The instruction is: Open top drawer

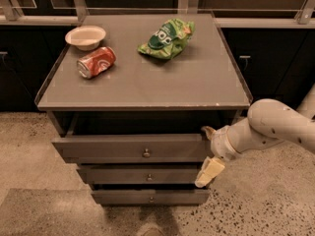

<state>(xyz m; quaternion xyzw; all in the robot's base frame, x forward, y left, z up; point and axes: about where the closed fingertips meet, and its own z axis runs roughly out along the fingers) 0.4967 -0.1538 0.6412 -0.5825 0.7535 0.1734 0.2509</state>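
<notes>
- Where the flat grey cabinet top (147, 82) ends at its front edge, the dark grey-brown top drawer (123, 146) sits directly beneath it, standing partly out so that a dark gap shows between the drawer front and the top.
- The robot's cream two-finger gripper (203, 156) is below the front right corner of that cabinet top, right at the drawer front's right end.
- The gripper is released. One of its fingers (206, 130) pokes out level with the drawer front's upper edge, and the other hangs lower, below the drawer front, with nothing clamped between them.
- The pale rounded arm (275, 124) reaches in from the right of the cabinet top's corner and is cut off at the frame's edge.
- The drawer's right end is covered by the gripper's wrist, so I cannot tell whether the two are touching there.
- The drawer's inside, under the cabinet top's overhang, is too dark to make out.
- The drawer front is flat and plain, wider than the two grey fronts stepped back below it, with one small round metal knob (146, 153) at its centre.
- On the cabinet top lie a pale round bowl (85, 36) and a red dented can (96, 61) on its side towards the left rear, and a crumpled green snack bag (166, 39) towards the middle rear.
</notes>
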